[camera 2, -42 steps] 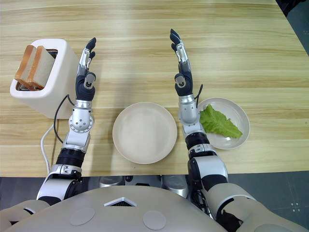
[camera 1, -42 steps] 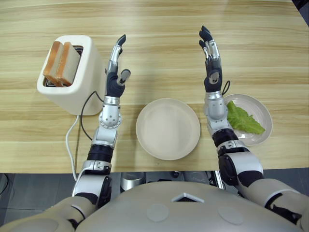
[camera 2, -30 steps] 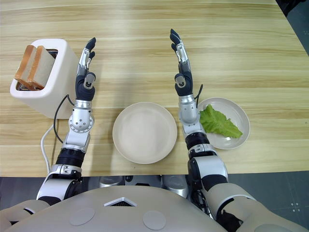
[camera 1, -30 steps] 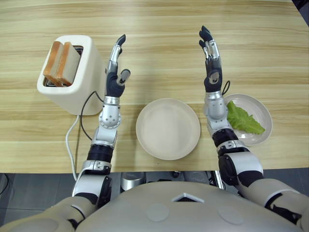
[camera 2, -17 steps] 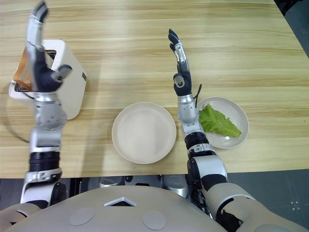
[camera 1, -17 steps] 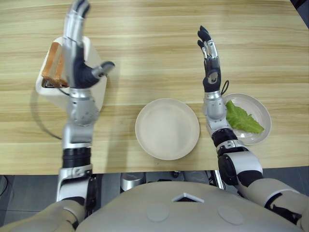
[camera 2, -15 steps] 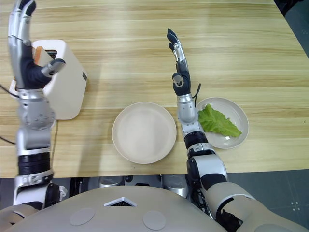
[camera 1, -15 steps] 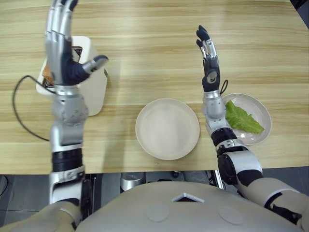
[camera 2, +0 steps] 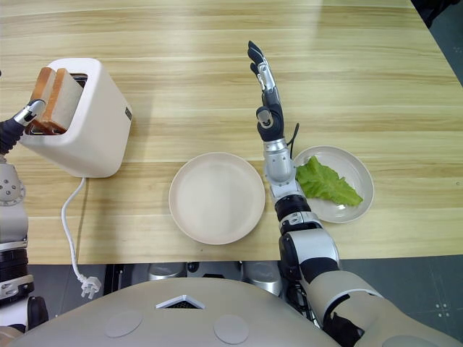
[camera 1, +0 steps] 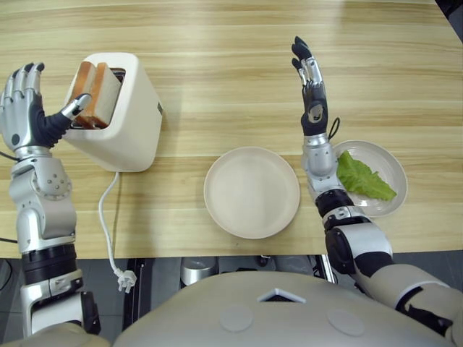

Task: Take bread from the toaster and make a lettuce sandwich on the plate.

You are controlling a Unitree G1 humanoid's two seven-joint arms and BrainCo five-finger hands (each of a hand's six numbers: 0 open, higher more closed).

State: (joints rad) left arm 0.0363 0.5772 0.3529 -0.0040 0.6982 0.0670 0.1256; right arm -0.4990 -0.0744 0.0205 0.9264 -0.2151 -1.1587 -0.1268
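Observation:
A white toaster (camera 1: 126, 126) stands at the left of the wooden table with two slices of bread (camera 1: 95, 94) sticking up from its slots. My left hand (camera 1: 25, 112) is held up just left of the toaster, fingers spread, its thumb beside the near slice. An empty cream plate (camera 1: 252, 192) lies in the middle near the front edge. To its right a smaller plate (camera 1: 383, 163) holds a lettuce leaf (camera 1: 364, 177). My right hand (camera 1: 309, 87) stands upright and open between the two plates, a little farther back.
The toaster's white cord (camera 1: 108, 224) runs down over the table's front edge, its plug (camera 1: 124, 282) hanging below. The wide back part of the table (camera 1: 239, 43) is bare wood.
My left arm has swung from the toaster's right side, over it, to its left side. The toaster's cord has stayed in place. My right hand has barely shifted.

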